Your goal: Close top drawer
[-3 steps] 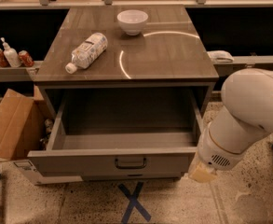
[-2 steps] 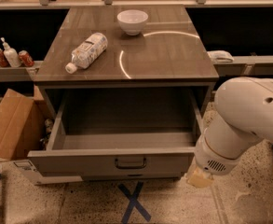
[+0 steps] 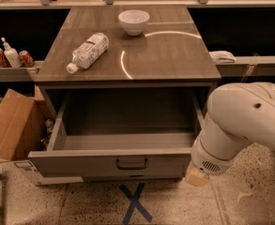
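the top drawer stands pulled far out of the grey-brown table, its flat front panel nearest the camera, with a small dark pull handle at its centre and a plain grey inside. my white arm comes in from the right and bends down, so my pincer sits low, just beside the right end of that front panel; only a tan tip shows under the wrist, and it is clenched, but i cannot tell whether it touches the panel. on the table top a plastic water bottle lies on its side, white cap toward the front left, its label print unreadable; a white bowl stands upright near the back. left of the drawer leans an open cardboard box. on a side shelf stand two red cans and a white pump bottle, no brand legible. a blue tape x marks the speckled floor before the drawer.
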Available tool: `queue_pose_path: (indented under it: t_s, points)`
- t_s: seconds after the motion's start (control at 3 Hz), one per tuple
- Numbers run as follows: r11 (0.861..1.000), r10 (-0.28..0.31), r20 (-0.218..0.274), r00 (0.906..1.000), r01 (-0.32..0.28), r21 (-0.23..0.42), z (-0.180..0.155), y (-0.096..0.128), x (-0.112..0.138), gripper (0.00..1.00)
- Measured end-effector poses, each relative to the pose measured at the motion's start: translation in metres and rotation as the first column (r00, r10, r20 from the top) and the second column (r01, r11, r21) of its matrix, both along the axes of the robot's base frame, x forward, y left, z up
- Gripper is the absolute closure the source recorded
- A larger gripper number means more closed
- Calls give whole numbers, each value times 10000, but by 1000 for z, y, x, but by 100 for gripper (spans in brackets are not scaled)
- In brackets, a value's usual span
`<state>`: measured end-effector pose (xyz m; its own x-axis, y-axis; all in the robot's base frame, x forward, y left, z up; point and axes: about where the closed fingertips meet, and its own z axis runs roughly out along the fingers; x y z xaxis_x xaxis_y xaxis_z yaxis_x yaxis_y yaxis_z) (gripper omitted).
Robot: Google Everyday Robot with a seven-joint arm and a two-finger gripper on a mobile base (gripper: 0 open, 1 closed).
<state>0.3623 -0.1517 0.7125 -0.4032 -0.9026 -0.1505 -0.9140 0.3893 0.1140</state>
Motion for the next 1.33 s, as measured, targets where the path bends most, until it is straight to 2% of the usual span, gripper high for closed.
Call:
queue_pose_path:
  t_s: [0.67, 1.0, 1.33]
  points:
    - [9976, -422, 154, 9990, 430, -539, -42, 1, 41, 100]
    - [9953, -672, 387, 9970, 697, -673, -53, 5, 71, 100]
    - [9953, -671, 391, 9970, 696, -673, -53, 4, 71, 100]
